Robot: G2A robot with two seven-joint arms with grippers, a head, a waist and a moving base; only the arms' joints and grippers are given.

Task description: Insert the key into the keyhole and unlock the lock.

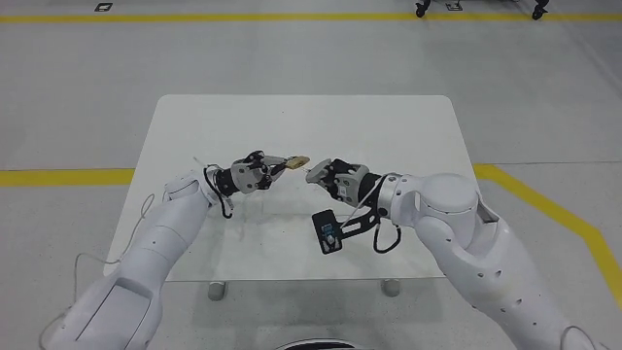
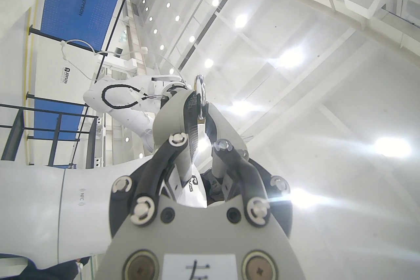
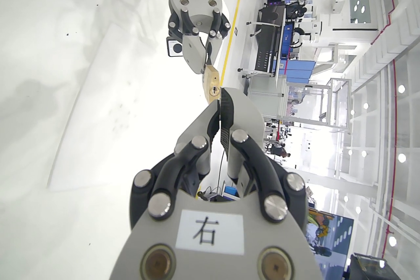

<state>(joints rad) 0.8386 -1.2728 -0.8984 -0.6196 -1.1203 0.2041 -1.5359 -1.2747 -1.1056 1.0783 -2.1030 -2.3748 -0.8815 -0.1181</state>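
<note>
Above the middle of the white table (image 1: 292,122), my left gripper (image 1: 280,166) is shut on a brass padlock (image 1: 298,162). In the right wrist view the padlock (image 3: 211,84) sticks out past the left gripper (image 3: 204,64), and its keyhole (image 3: 214,92) faces my right gripper (image 3: 220,104). The right gripper (image 1: 316,170) is shut, with its tips a little short of the keyhole. The key is a thin thing hidden between its pads. In the left wrist view a silver metal loop (image 2: 200,86) shows past the left gripper (image 2: 200,107).
A small black device (image 1: 328,230) hangs under my right forearm near the table's front edge. Both forearms cross the near half of the table. The far half and both sides are bare. Yellow lines mark the floor around the table.
</note>
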